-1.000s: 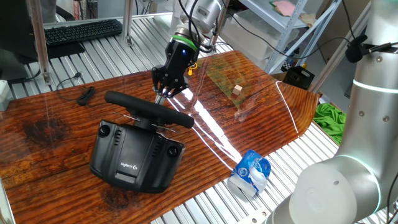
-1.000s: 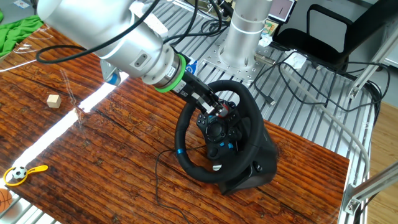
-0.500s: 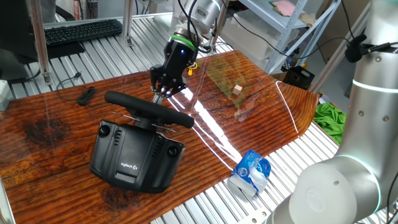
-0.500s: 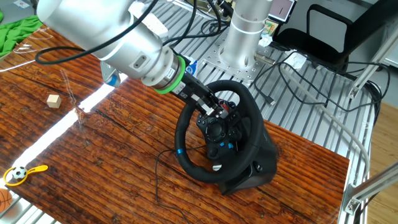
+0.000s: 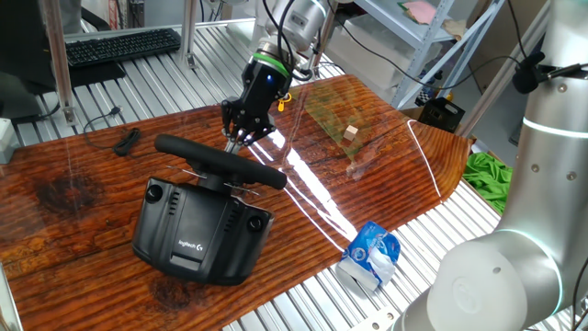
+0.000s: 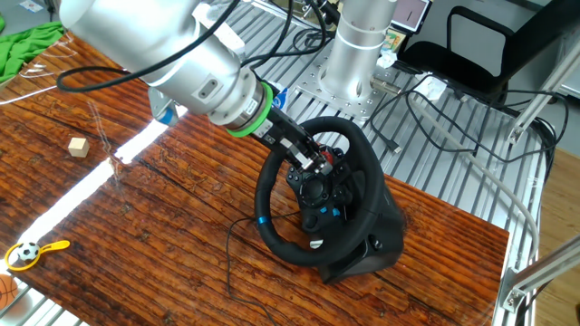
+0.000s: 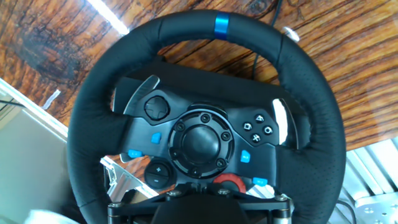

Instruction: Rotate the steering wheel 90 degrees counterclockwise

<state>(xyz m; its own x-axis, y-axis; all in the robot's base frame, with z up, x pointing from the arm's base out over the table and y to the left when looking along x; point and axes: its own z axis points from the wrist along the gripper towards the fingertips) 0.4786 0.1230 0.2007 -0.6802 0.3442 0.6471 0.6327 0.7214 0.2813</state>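
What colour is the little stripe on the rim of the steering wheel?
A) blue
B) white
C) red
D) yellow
A: the steering wheel has a small blue stripe across its black rim. The hand view shows it plainly, and the other fixed view shows it too.

steering wheel [image 7: 311, 124]: matt perforated black leather-like rim | table [image 5: 83, 193]: glossy grained wood
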